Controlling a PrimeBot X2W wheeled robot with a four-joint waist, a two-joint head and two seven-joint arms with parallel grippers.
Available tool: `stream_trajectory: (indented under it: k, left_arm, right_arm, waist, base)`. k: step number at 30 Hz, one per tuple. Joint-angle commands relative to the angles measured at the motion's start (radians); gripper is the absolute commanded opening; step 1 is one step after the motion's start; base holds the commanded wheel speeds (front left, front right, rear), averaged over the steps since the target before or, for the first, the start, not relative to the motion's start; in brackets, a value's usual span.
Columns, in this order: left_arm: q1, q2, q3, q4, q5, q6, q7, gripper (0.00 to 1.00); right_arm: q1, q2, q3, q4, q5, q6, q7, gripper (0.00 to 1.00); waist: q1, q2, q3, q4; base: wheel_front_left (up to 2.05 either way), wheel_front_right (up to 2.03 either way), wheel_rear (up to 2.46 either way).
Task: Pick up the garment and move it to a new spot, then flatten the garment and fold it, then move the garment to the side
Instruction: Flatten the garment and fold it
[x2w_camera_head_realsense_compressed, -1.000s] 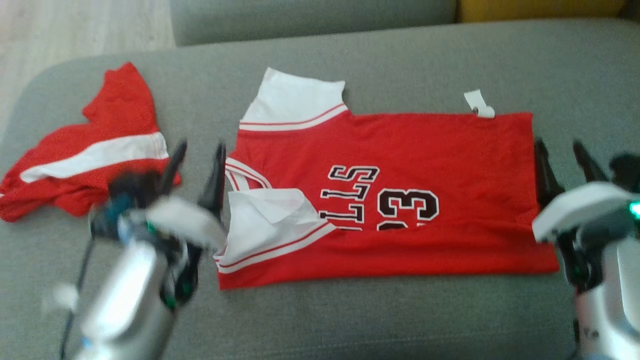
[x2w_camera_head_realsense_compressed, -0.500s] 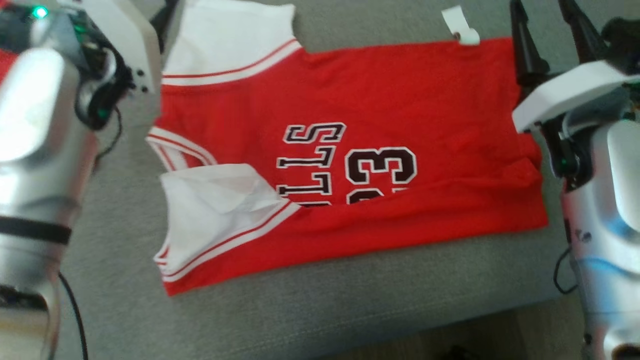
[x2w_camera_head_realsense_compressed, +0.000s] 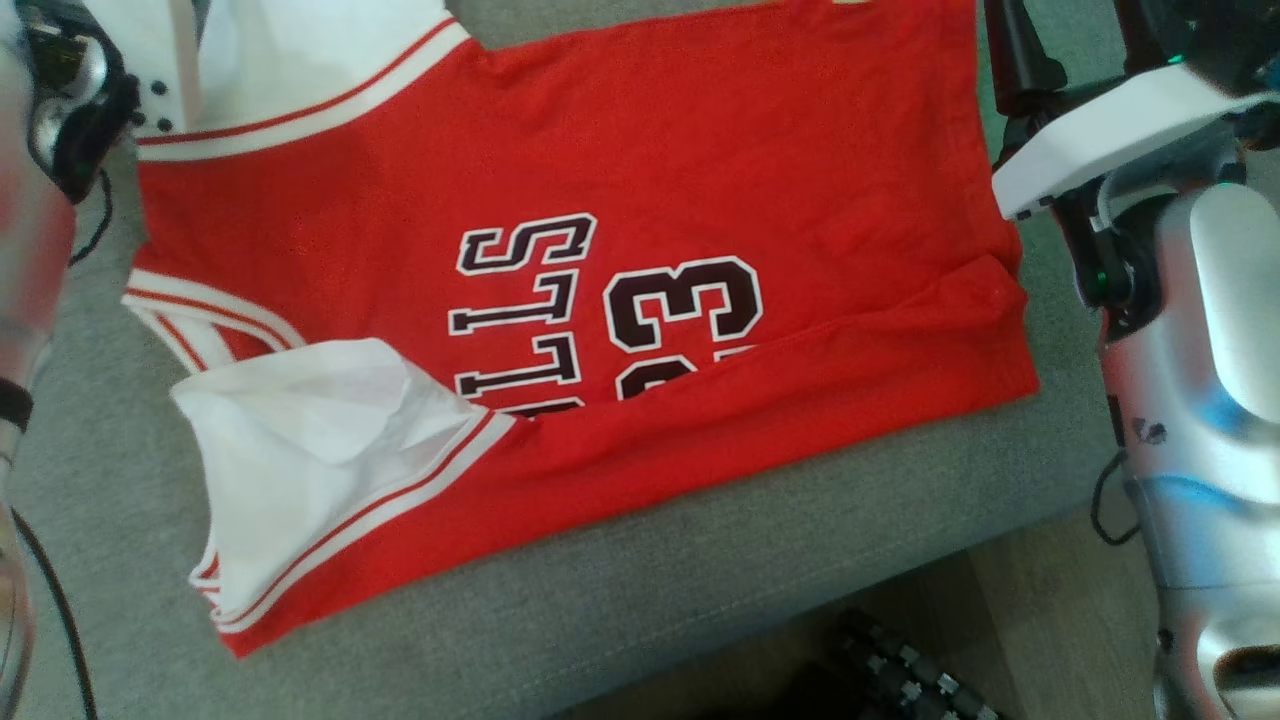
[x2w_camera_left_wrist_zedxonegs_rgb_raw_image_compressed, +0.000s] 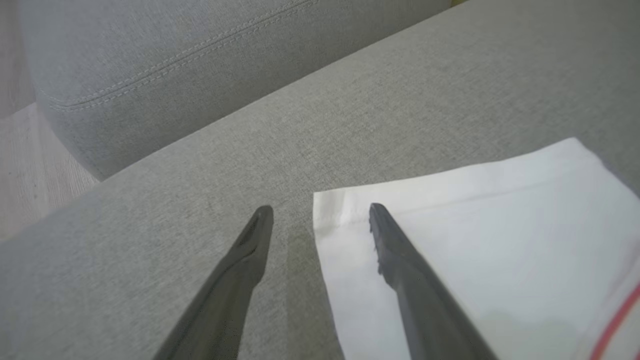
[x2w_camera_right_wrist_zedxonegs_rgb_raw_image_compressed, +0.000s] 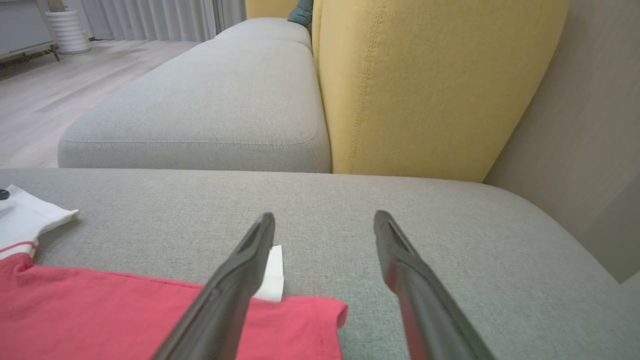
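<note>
Red garment lies partly folded on a grey sofa seat.
It fills the head view's centre, with white panels at 8 and 11 o'clock. The left gripper, at 10 o'clock, is spread wide and empty, straddling the garment's white corner. The right gripper, at 2 o'clock, equally wide and empty, hangs at the red hem corner beside a white tag.

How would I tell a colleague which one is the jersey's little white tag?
On the grey sofa cushion lies a red jersey. Follow its far edge to the corner beside the right gripper, where the small white tag pokes out onto the cushion. It is a narrow strip, unlike the broad white sleeve with a red stripe at the other end.
</note>
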Motion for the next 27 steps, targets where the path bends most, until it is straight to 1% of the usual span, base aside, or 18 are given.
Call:
stream_trajectory:
  k: [1,8,9,10,11,13,18,22,24,27]
  left_arm:
    - [-0.061,0.047,0.013,-0.009,-0.008,0.001,-0.010,1.00]
    - [-0.094,0.033,-0.049,0.061,-0.038,0.001,-0.012,1.00]
    - [-0.097,0.031,-0.058,0.068,-0.046,0.001,-0.010,0.93]
    - [-0.098,0.026,-0.069,0.070,-0.056,0.001,-0.008,0.23]
    - [-0.098,0.021,-0.080,0.069,-0.068,0.001,-0.007,0.00]
    - [-0.096,0.012,-0.097,0.062,-0.093,0.001,-0.016,0.00]
    - [-0.091,-0.014,-0.112,0.042,-0.154,0.001,-0.093,0.00]
    - [-0.081,-0.035,-0.148,-0.003,-0.186,0.001,-0.158,0.00]
    - [-0.072,-0.043,-0.157,-0.035,-0.221,0.001,-0.204,0.00]
    - [-0.050,-0.051,-0.159,-0.070,-0.256,0.001,-0.255,0.00]
  right_arm:
    - [-0.018,0.010,0.010,-0.041,0.010,-0.001,-0.008,1.00]
    - [-0.020,0.005,0.000,-0.043,0.004,-0.001,-0.007,1.00]
    - [-0.021,0.004,-0.002,-0.043,0.002,-0.001,-0.006,1.00]
    - [-0.022,0.003,-0.005,-0.042,0.000,-0.001,-0.006,1.00]
    - [-0.023,0.002,-0.009,-0.041,-0.002,-0.001,-0.005,1.00]
    - [-0.024,-0.002,-0.016,-0.033,-0.004,-0.001,0.000,1.00]
    - [-0.032,-0.030,-0.032,0.026,0.002,-0.001,0.034,1.00]
    - [-0.052,-0.078,-0.028,0.084,0.016,-0.001,0.062,1.00]
    - [-0.073,-0.108,-0.021,0.124,0.048,-0.001,0.077,1.00]
    - [-0.087,-0.143,0.003,0.165,0.084,-0.001,0.087,1.00]
  waist:
    - [-0.0002,0.0001,0.019,-0.018]
    - [-0.0002,0.0001,0.037,-0.020]
    - [-0.0002,0.0001,0.038,-0.017]
    - [-0.0002,0.0001,0.038,-0.014]
    - [-0.0002,0.0001,0.037,-0.009]
    - [-0.0002,0.0001,0.031,0.004]
    - [-0.0002,0.0001,-0.001,0.058]
    - [-0.0002,0.0001,-0.031,0.115]
    - [-0.0002,0.0001,-0.051,0.155]
    - [-0.0002,0.0001,-0.071,0.193]
  base:
    - [0.00,0.00,0.00]
    - [0.00,0.00,0.00]
    - [0.00,0.00,0.00]
    - [0.00,0.00,0.00]
    - [0.00,0.00,0.00]
    - [0.00,0.00,0.00]
    - [0.00,0.00,0.00]
    - [0.00,0.00,0.00]
    - [0.00,0.00,0.00]
    - [0.00,0.00,0.00]
